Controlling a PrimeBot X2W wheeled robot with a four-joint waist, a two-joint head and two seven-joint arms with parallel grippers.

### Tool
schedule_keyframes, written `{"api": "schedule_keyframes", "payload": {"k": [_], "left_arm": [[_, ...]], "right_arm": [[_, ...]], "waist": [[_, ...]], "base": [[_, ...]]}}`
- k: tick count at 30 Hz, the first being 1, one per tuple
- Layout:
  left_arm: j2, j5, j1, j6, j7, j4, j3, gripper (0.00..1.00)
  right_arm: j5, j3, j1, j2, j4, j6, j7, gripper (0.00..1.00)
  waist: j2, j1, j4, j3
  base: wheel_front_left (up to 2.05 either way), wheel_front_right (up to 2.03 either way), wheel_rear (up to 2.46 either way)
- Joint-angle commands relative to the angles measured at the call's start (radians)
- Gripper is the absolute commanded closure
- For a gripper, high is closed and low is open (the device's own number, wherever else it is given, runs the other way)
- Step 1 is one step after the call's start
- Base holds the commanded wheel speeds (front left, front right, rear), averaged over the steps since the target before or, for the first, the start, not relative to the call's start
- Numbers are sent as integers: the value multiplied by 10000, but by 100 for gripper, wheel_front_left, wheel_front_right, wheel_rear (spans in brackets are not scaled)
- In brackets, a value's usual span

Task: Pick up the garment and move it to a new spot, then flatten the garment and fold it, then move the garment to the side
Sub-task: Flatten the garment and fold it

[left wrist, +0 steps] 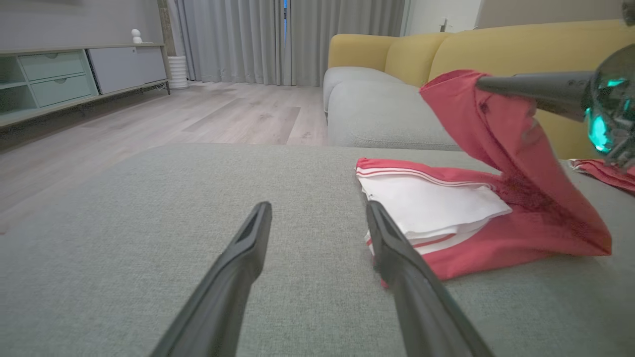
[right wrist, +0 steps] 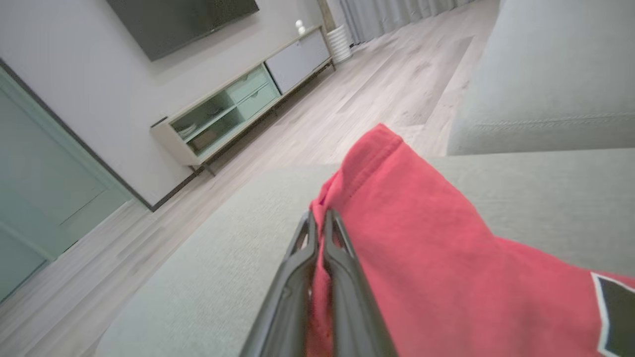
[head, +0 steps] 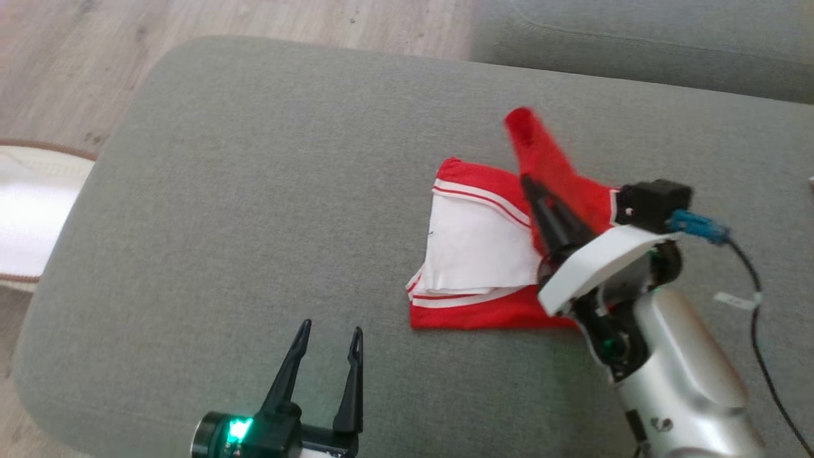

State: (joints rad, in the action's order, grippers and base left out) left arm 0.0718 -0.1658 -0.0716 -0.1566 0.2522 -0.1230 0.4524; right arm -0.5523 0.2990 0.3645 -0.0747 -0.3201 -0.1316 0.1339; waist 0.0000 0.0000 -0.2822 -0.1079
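Head view: the garment (head: pixel 477 248) lies part-folded on the cushion (head: pixel 254 191), the right gripper (head: pixel 526 182) pinching it and holding one red side raised, the left gripper (head: pixel 332 327) spread and empty, so finishing the fold and moving it aside seem left.

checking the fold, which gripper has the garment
The right gripper: its fingers are shut on a raised red flap of the garment. The left gripper stands open, apart from it.
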Motion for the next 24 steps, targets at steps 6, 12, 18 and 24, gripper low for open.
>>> {"api": "schedule_keyframes", "payload": {"k": [6, 12, 18, 24], "left_arm": [[-173, 90, 177, 109, 95, 206, -306, 0], [-195, 77, 201, 111, 95, 170, -304, 0], [-208, -6, 160, -59, 95, 106, -451, 0], [-212, -165, 143, -152, 95, 403, -833, 0]], "right_arm": [[-364, 1202, 752, 232, -388, 9, -70, 100], [-1056, 2411, 998, 241, -986, 9, -224, 100], [-1263, 3116, 1305, 243, -1251, 9, -1084, 0], [-300, 2674, 1167, 57, -1077, 9, -3090, 0]], "waist": [[0, 0, -423, -125], [0, 0, -613, -204], [0, 0, -341, -157], [0, 0, 448, 291]], "base": [[0, 0, 0], [0, 0, 0], [0, 0, 0], [0, 0, 0]]}}
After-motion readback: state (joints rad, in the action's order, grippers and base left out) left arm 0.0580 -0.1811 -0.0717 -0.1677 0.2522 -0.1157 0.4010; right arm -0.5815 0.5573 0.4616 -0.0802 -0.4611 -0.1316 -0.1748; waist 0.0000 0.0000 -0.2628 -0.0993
